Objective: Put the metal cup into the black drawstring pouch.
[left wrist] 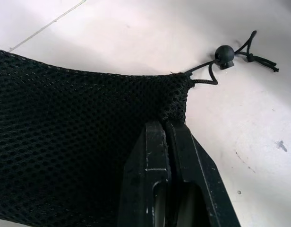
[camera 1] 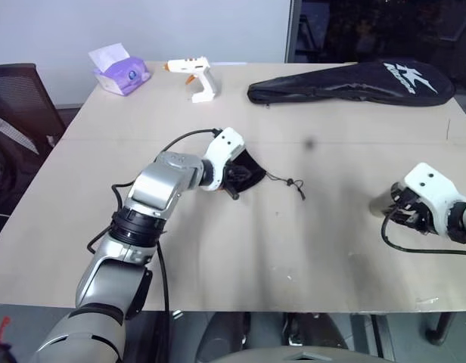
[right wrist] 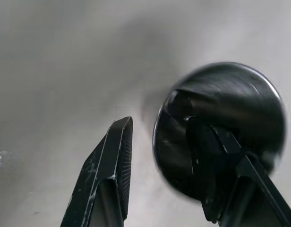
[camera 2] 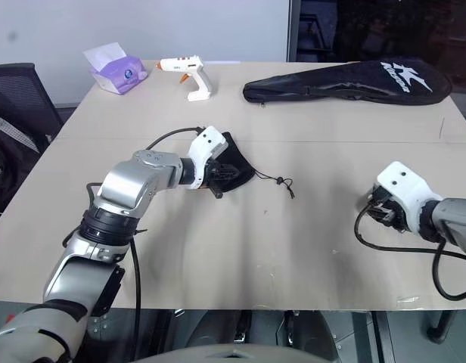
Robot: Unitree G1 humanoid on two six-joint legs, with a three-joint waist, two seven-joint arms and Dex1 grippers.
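we hold black drawstring pouch (left wrist: 79,142) pinched at corner in left gripper (left wrist: 166,127). right gripper (right wrist: 159,142) half-open, one finger inside metal cup (right wrist: 221,127) mouth, other outside wall. step: grasping cup. next: clamp wall, carry toward pouch.

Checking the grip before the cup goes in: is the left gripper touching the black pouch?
Touching. The left wrist view shows the left gripper shut on the mesh edge of the black pouch.
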